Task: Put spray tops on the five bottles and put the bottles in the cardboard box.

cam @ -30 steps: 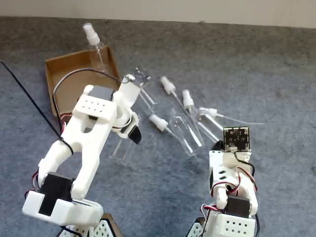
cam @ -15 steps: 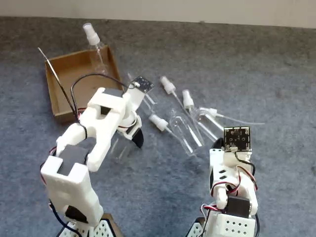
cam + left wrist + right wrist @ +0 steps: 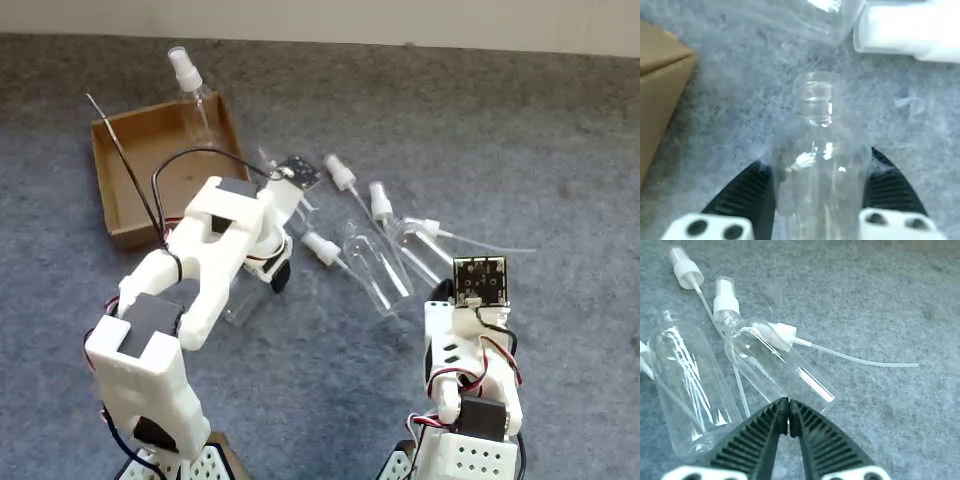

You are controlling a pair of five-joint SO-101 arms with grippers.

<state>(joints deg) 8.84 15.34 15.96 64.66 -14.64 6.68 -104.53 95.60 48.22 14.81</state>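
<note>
Clear capless bottle (image 3: 816, 125) clamped in left hand (image 3: 817, 170); right hand (image 3: 788, 415) pinched closed, empty. Left arm's edged toward the spray tops (image 3: 322, 247).

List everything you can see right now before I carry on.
Cardboard box: one, brown, far left of the table.
Capped bottle: one, clear with a white spray top, at the box's far edge.
Uncapped bottle: one, clear, in the left claw.
Lying bottles: three, clear, mid-table.
Spray tops: four, white, among the lying bottles; one looks fitted.
Table cover: one, grey.
Left claw: black fingers, closed on the uncapped bottle beside the box.
Right claw: black fingers, shut, empty, by the lying bottles.
</note>
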